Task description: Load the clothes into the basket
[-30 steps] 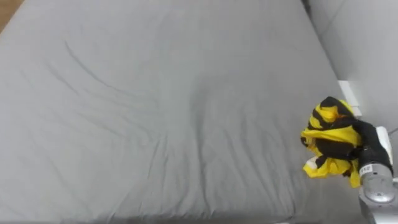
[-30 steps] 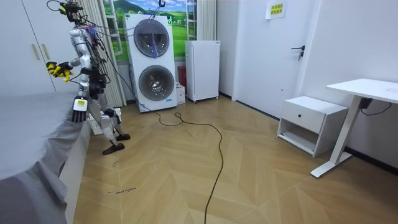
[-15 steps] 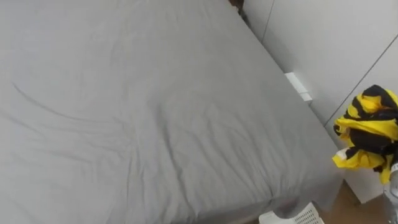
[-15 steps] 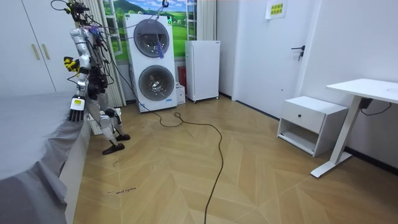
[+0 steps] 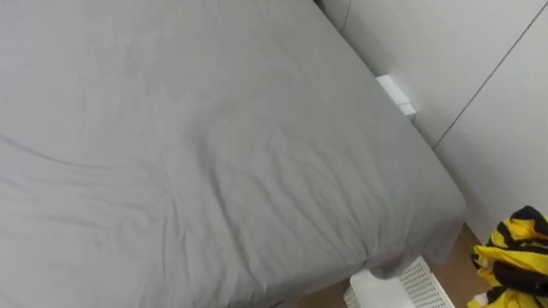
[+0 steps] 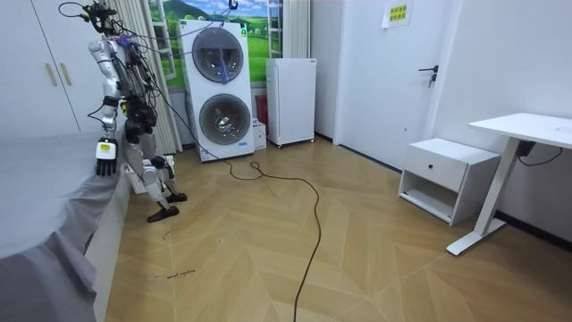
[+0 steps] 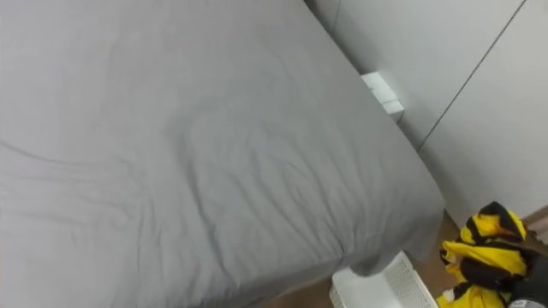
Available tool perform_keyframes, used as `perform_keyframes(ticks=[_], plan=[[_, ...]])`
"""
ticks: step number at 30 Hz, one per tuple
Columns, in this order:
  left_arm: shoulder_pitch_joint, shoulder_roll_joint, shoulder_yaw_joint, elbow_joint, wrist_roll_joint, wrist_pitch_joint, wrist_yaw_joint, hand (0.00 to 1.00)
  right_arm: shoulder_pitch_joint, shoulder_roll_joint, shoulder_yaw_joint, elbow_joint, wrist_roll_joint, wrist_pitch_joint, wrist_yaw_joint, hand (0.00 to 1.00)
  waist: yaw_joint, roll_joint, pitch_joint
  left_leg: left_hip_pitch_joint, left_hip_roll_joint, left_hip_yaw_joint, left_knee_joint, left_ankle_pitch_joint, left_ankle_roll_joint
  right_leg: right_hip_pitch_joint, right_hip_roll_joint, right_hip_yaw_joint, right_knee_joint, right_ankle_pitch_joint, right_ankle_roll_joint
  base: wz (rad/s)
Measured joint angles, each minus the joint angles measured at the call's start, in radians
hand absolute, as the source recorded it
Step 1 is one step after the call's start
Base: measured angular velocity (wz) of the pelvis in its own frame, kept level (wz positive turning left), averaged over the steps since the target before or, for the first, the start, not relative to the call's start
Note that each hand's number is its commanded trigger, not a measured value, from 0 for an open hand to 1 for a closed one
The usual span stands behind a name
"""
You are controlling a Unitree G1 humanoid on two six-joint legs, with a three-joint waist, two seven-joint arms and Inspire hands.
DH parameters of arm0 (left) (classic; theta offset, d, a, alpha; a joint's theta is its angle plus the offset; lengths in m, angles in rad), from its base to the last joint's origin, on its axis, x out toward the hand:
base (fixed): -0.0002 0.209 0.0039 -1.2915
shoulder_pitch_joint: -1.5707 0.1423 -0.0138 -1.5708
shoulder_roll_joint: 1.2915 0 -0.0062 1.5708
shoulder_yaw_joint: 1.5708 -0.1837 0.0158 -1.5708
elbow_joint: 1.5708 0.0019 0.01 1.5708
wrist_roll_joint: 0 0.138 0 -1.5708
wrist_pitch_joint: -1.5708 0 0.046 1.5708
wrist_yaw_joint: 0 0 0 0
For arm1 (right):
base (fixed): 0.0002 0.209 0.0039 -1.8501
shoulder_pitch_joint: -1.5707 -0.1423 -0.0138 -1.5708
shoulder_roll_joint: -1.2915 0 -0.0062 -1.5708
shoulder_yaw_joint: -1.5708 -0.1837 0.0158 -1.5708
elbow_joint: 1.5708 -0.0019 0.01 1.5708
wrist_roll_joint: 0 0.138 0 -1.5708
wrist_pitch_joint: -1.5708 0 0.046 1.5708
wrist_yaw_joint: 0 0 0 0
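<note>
Left eye view looks down on a grey bed whose right edge runs from the far top to a draped near corner at the lower right. A narrow gap lies between that edge and the white wardrobe on the right, with a small white block sitting in it. Below the corner, a white slatted basket juts out at the frame's bottom edge, close against the hanging sheet. To its right, clear of the bed and apart from the basket, the yellow-and-black clothes hang bunched over a strip of wooden floor in front of the wardrobe.

Right eye view brings in a dark part of the right robot hand at the frame's edge, under and behind the bundle. Its fingers are buried in the cloth, so I cannot tell how it grips.

Room view places the robot upright at the bed's corner, near stacked washing machines. The left robot hand hangs at its side just above the bed edge, fingers loose and holding nothing. Wide open floor stretches to the right.
</note>
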Motion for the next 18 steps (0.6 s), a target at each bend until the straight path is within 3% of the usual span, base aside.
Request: perform_keyframes(ticks=[3, 7, 12, 18], plan=[[-0.07, 0.005, -0.025, 0.034, -0.003, 0.007, 0.001, 0.0, -0.104, -0.006, 0.001, 0.114, -0.003, -0.002, -0.02, 1.0, -0.001, 0.021, 0.0114, -0.089, 0.012, 0.009, 0.037, -0.002, 0.008, -0.085, 0.004, 0.002, 0.032, 0.007, -0.004, -0.02], [-0.115, 0.011, -0.083, 0.081, -0.044, -0.011, 0.0, 0.0, -0.197, -0.007, 0.024, 0.197, -0.001, -0.009, -0.025, 1.0, 0.005, 0.052, 0.0072, -0.167, 0.014, 0.018, 0.05, 0.007, 0.017, -0.187, 0.006, 0.027, 0.081, 0.008, -0.005, -0.1], [-0.14, 0.023, -0.121, 0.09, -0.072, -0.022, 0.007, 0.0, -0.266, -0.007, 0.081, 0.246, -0.002, -0.013, -0.052, 1.0, 0.004, 0.064, 0.0059, -0.257, 0.013, 0.038, 0.05, 0.024, 0.023, -0.302, 0.0, 0.039, 0.118, 0.013, -0.009, -0.09], [-0.17, 0.03, -0.201, 0.09, -0.098, -0.023, 0.027, 0.0, -0.308, -0.009, 0.146, 0.315, -0.002, -0.018, -0.103, 1.0, 0.016, 0.082, 0.0067, -0.321, 0.014, 0.031, 0.053, 0.03, 0.026, -0.36, -0.003, 0.027, 0.119, 0.015, -0.01, 0.05]])
